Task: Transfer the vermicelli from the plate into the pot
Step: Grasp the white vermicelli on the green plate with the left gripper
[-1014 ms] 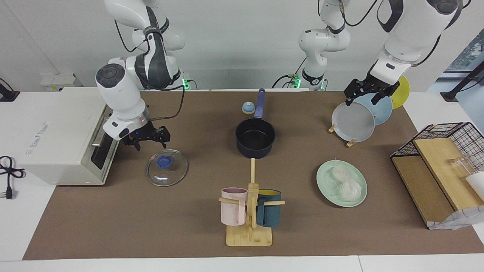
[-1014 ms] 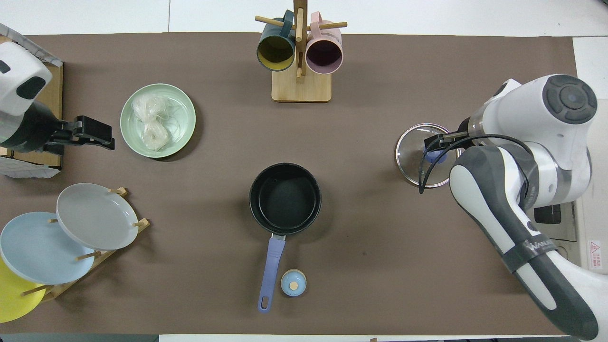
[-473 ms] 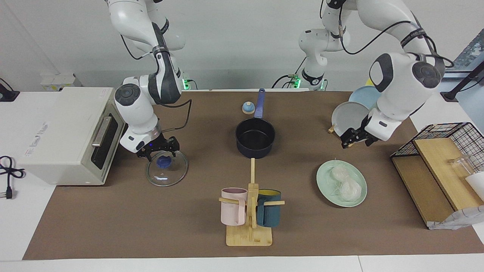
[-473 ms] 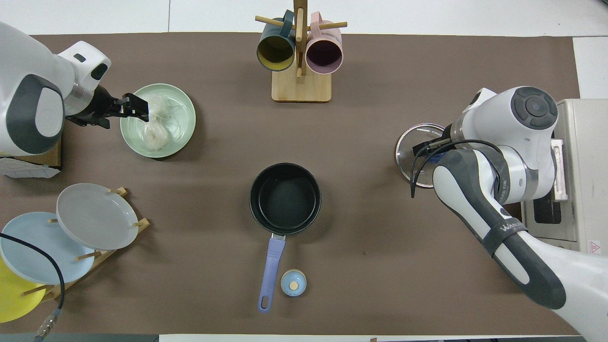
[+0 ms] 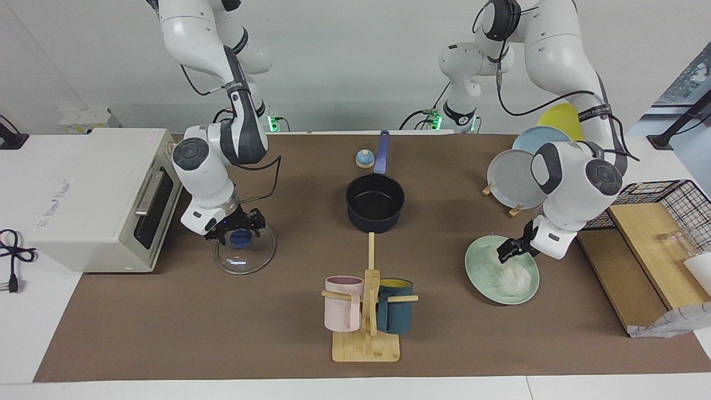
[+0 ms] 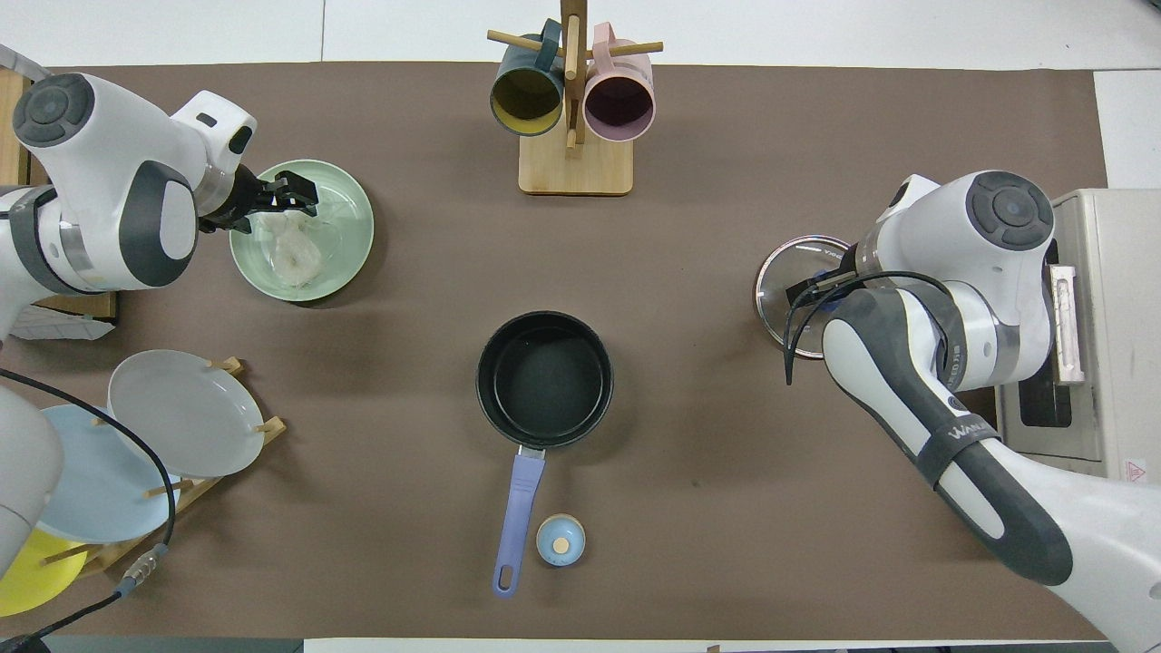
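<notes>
Since half a second ago, when it hung between the plate rack and the plate, the left gripper (image 5: 512, 251) has dropped onto the round, shallow, pale mint-green plate (image 5: 477, 274); its jaws are spread apart, down at the white translucent vermicelli nests (image 5: 512, 276) at the plate's robot-side edge, nothing grasped that I can see. Vermicelli is still all on the plate, at the left arm's end of the table (image 5: 166, 333). Small dark navy saucepan pot (image 5: 375, 206) with long blue handle is unmoved mid-table, empty, well apart from the plate

Left arm folds down from above, wrist bent toward the plate, forearm over the grey plate (image 5: 514, 178) standing in the wooden plate rack (image 6: 195, 481) with the light blue plate (image 5: 541, 140) and yellow plate (image 5: 561, 119) next to it

Right gripper (image 5: 240, 229) has sunk slightly lower over the blue knob of the round glass lid (image 5: 245, 251); jaws apart around the knob, contact unclear. Lid lies flat just beside the white toaster oven (image 5: 89, 200)

Around: wooden mug tree (image 5: 366, 311) with pink mug (image 5: 341, 311) and dark teal mug (image 5: 395, 312) farther from the robots than the pot; small blue bell-shaped knob (image 5: 364, 159) beside the pot handle; wire basket (image 5: 661, 205) and wooden boards (image 5: 639, 261) at the left arm's end. Stretch of table between plate and pot is bare
</notes>
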